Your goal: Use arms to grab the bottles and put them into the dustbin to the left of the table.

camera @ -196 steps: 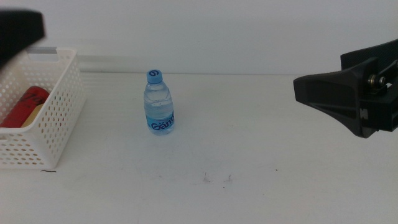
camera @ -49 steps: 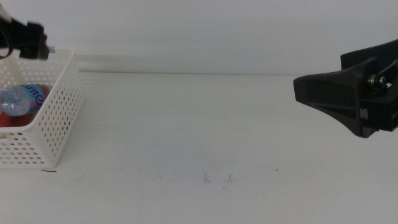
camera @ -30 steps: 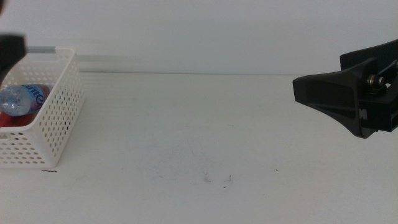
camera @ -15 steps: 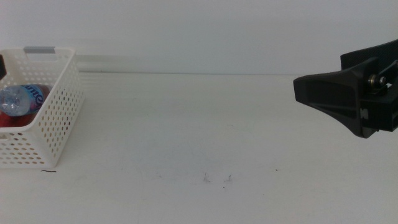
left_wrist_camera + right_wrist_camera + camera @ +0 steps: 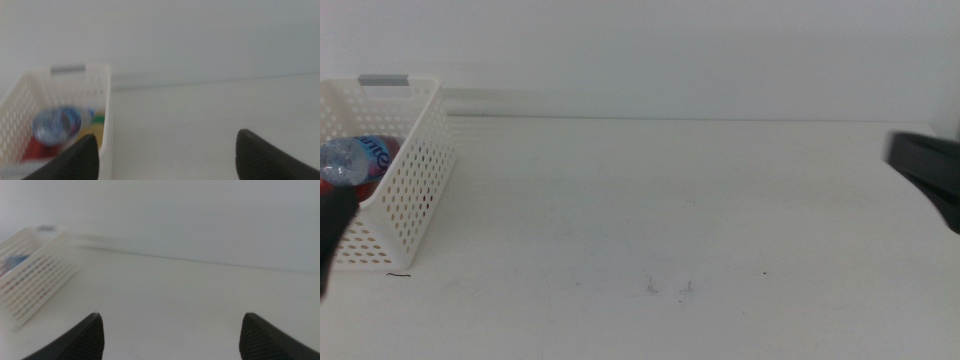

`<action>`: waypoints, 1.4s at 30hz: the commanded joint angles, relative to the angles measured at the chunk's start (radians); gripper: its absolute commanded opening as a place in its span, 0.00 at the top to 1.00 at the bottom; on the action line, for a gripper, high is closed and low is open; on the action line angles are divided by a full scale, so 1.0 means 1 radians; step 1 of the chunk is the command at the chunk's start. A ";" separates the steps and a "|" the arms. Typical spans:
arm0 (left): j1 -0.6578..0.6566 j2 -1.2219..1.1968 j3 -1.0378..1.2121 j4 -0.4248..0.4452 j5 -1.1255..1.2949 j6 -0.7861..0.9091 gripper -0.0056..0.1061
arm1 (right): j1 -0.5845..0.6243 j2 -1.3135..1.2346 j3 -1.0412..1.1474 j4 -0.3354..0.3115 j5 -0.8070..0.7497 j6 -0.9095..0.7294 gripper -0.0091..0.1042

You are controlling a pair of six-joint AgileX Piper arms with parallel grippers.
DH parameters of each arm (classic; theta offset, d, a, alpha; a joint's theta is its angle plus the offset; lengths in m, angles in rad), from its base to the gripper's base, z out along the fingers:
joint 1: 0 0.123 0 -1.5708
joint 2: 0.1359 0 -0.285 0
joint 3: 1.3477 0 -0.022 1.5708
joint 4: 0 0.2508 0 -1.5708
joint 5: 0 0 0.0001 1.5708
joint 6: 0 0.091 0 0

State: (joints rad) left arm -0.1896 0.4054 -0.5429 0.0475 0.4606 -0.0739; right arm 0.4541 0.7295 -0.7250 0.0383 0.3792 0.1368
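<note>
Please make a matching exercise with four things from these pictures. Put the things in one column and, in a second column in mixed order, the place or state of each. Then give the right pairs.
Things:
1. water bottle
2. dustbin
3. left hand
4. right hand

Places or states:
A. open, over the table beside the dustbin
B. lying inside the dustbin
C. open, over the bare table, far from the dustbin
D. standing at the table's left end

Pairs: 1-B, 2-D, 3-A, 4-C

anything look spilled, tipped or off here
Nothing stands out. The water bottle lies in the basket with the can; nothing is spilled on the table, only small scuffs. Both tools, left and right, are open.
</note>
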 commanded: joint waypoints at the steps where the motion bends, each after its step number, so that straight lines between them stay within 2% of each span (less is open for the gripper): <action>1: 0.035 -0.052 0.090 -0.048 -0.049 -0.003 0.11 | -0.103 -0.082 0.095 0.054 -0.050 -0.003 0.13; 3: 0.067 -0.106 0.149 -0.068 -0.075 -0.003 0.11 | -0.189 -0.166 0.189 0.078 -0.060 -0.003 0.13; 7: 0.132 -0.219 0.260 -0.072 -0.135 -0.003 0.11 | -0.320 -0.358 0.371 0.058 -0.093 -0.003 0.13; 10: 0.166 -0.296 0.335 -0.076 -0.142 -0.003 0.11 | -0.400 -0.522 0.489 -0.038 -0.070 -0.003 0.13; 12: 0.177 -0.341 0.376 -0.086 -0.144 -0.003 0.11 | -0.439 -0.631 0.562 -0.038 -0.051 -0.003 0.13; 14: 0.181 -0.369 0.416 -0.104 -0.144 -0.003 0.11 | -0.454 -0.725 0.621 -0.038 -0.026 -0.003 0.13; 17: 0.181 -0.390 0.479 -0.103 -0.161 -0.003 0.11 | -0.454 -0.730 0.699 -0.056 -0.043 -0.003 0.13; 21: 0.181 -0.405 0.543 -0.103 -0.228 -0.003 0.11 | -0.454 -0.730 0.725 -0.111 -0.043 -0.003 0.13; 24: 0.181 -0.405 0.543 -0.103 -0.170 -0.003 0.11 | -0.454 -0.730 0.725 -0.114 -0.049 -0.003 0.13; 42: 0.181 -0.405 0.543 -0.072 -0.263 -0.003 0.11 | -0.454 -0.730 0.725 -0.114 -0.064 -0.003 0.13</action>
State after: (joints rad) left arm -0.0095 0.0050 -0.0008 -0.0279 0.2147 -0.0739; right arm 0.0082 0.0042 -0.0039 -0.0647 0.3303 0.1368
